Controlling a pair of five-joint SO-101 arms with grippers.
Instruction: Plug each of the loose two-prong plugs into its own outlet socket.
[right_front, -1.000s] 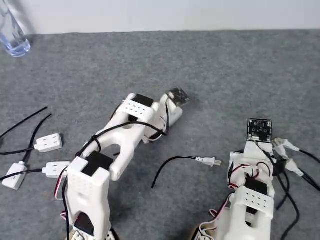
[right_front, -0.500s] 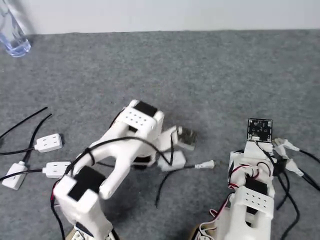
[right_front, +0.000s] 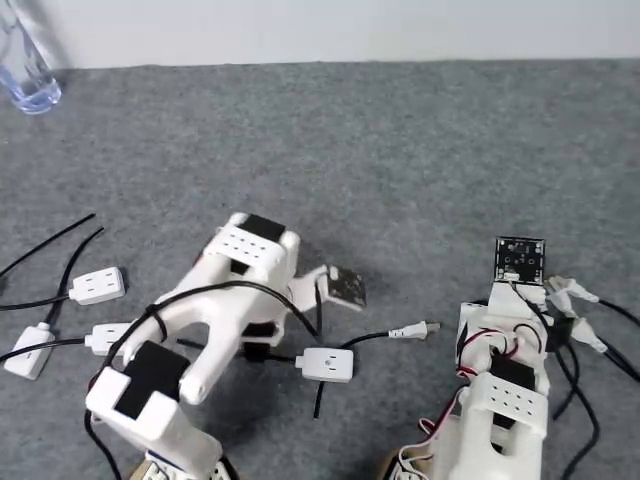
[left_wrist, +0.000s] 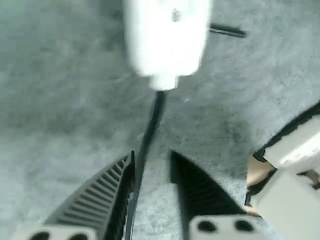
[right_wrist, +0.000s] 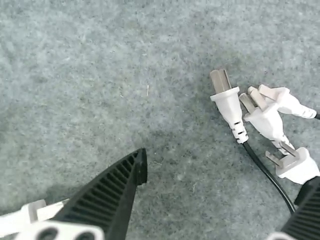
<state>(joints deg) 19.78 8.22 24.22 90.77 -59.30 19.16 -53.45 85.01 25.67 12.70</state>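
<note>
High view shows a gray mat over the whole table. The left arm is the biggest thing on it, and it bends low over the mat at the near left side. The right arm sits at the near right side, folded up close to its base.

The left gripper points down at the mat. Its fingers stand a little apart. A black cord runs between them and lies along one finger. The cord goes to a white socket just past the fingertips. From above, this socket is just right of the left arm, between the two arms.

The right gripper is spread wide and holds nothing. It hangs over bare mat.

The other sockets lie at the left edge of the mat. They are white with black cords, and one is partly hidden by the left arm.

A bunch of plugs lies near the right gripper, at the right side of the mat. They are white and crowd close together.

A lone plug lies on the mat between the arms. Its prongs point at the right arm. It is near the socket but not touching it.
</note>
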